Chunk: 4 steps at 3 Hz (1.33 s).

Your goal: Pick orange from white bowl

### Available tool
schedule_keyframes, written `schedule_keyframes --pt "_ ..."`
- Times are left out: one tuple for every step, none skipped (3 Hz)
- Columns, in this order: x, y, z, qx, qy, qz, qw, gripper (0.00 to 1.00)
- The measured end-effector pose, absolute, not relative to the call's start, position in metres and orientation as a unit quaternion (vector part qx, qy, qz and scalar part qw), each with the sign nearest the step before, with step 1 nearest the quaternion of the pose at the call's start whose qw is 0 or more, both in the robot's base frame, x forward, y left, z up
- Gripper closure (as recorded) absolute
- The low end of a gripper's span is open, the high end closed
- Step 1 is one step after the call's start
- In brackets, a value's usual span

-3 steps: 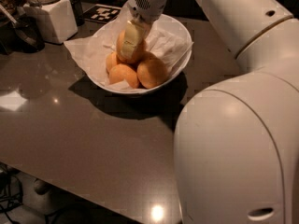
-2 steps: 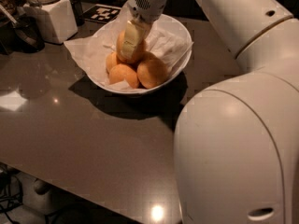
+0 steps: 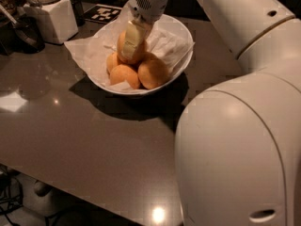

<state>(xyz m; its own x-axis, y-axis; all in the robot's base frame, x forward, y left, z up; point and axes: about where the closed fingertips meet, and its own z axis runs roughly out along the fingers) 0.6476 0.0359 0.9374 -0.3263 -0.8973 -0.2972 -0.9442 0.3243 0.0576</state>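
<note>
- Orange [image 3: 122, 50], the roundest fruit of the heap, sits directly between the jaws of the gripper [image 3: 131, 47], on top of the pile and inside the white bowl [image 3: 181, 69].
- We see one pale finger [image 3: 134, 36] lying flat against the orange's near face. The other finger is hidden behind the fruit. We read the gripper as open wider than the fruit and not holding it, with nothing in its grasp.
- We judge the orange firm and moderately heavy for its size, with a smooth, waxy skin that could roll or slip out of flat pads. A hold across its widest girth, with the pads opposite each other, looks safest to us. Pressure should be firm but not enough to bruise the peel.
- Just below and in front of the gripper lie the other oranges [image 3: 153, 73], touching one another and the fruit between the jaws, so a straight upward lift would disturb them least.
- Under them, crumpled white paper [image 3: 87, 51] lines the bowl and spills over its rim to the gripper's left. We think it is light enough to drag along if caught.
- Beneath the bowl is the dark, glossy table [image 3: 70, 140].
- Well off to the gripper's left stands a white canister [image 3: 49, 18], and the robot's arm [image 3: 244, 126] fills the near right.
</note>
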Motion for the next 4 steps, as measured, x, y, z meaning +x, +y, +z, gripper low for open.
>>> schedule_keyframes --pt "0.6476 0.0359 0.9375 -0.571 0.807 0.111 0.106 0.13" --pt "0.6477 0.0359 0.937 -0.571 0.807 0.111 0.106 0.0" --pt "0.6477 0.0359 0.9287 -0.571 0.807 0.111 0.106 0.18" --pt "0.6478 0.036 0.9287 -0.571 0.807 0.111 0.106 0.41"
